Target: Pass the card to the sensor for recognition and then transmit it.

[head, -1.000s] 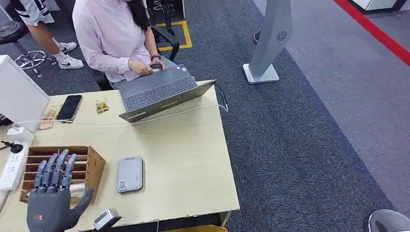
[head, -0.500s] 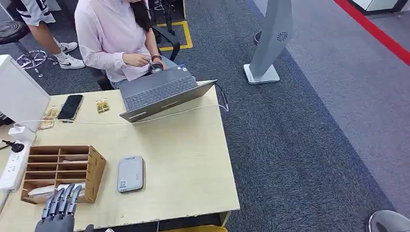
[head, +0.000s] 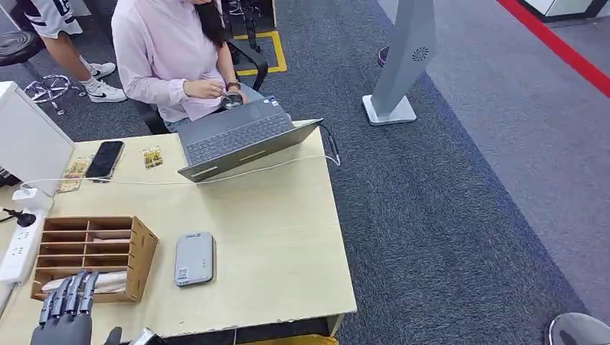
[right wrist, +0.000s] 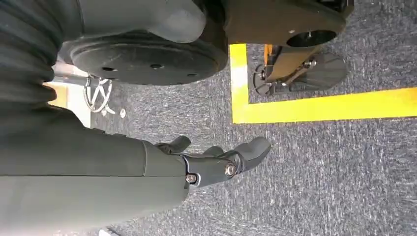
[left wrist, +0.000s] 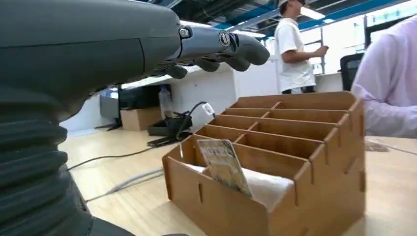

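Your left hand [head: 65, 316] hung empty, fingers spread, over the surface's near-left corner, just short of the wooden rack [head: 90, 256], probably because the card [left wrist: 223, 164] stood propped in its nearest slot. Right hand [right wrist: 216, 160] dangled empty by the floor.

We see the right hand [right wrist: 216, 160] hanging above grey carpet [right wrist: 319, 177], its fingers [right wrist: 253, 150] loosely curled and holding nothing. A yellow floor line [right wrist: 324, 105] turns a corner on the carpet beyond the fingers. Just beside that corner stands an orange-and-grey metal bracket [right wrist: 295, 69].
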Controlling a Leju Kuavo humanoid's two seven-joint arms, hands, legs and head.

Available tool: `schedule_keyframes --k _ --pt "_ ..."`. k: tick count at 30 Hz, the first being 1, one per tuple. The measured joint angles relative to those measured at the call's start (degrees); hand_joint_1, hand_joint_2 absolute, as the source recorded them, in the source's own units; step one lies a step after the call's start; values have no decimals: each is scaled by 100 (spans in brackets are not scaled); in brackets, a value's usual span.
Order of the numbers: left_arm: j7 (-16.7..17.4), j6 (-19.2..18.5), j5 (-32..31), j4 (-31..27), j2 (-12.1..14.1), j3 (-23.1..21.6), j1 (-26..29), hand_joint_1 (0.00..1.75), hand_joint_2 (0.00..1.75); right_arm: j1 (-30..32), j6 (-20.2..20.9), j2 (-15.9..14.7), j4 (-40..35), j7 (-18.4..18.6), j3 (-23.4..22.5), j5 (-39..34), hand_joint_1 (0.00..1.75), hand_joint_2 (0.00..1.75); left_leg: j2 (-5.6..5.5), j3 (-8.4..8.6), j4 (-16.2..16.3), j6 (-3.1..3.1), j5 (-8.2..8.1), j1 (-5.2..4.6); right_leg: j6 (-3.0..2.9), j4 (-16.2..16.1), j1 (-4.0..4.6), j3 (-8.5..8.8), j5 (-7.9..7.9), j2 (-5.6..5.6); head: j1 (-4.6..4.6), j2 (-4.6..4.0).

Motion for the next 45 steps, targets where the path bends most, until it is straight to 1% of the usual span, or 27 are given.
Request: schedule_keyframes --k 6,15,20,25,34,39,45 --pt "-147 -138 -61 256 -149 199 -243 0 175 0 88 0 0 0 -2 -29 0 175 -2 0 0 -2 2 0 0 0 0 1 0 0 2 0" --pt "-208 -311 -146 656 -287 309 -631 0 175 0 171 0 0 -22 -2 35 0 175 -5 0 0 -2 2 -1 0 0 0 1 1 -2 2 0" --pt "-140 -431 -262 829 -333 309 -873 0 175 -2 186 0 0 -20 0 83 0 175 -4 1 0 -2 3 0 0 0 0 1 1 -1 2 0" --pt "-140 -488 -282 934 -350 302 -996 0 175 -2 184 0 0 -7 0 100 0 175 -4 1 0 -2 3 0 0 0 0 1 1 -1 2 0" --pt "-29 -484 -195 964 -359 271 -1000 0 175 -2 168 0 0 -7 -2 96 0 175 -4 0 0 -2 3 -1 0 0 0 1 1 -1 2 0" --pt "68 -387 -151 894 -355 271 -856 0 175 1 160 0 0 -18 -2 81 0 175 -4 0 0 -2 3 0 0 0 0 1 1 -1 2 0" --pt "68 -378 -57 739 -317 271 -720 0 175 1 158 0 0 -18 -2 83 0 175 -5 0 0 -2 3 -1 0 0 0 1 1 -2 2 0"
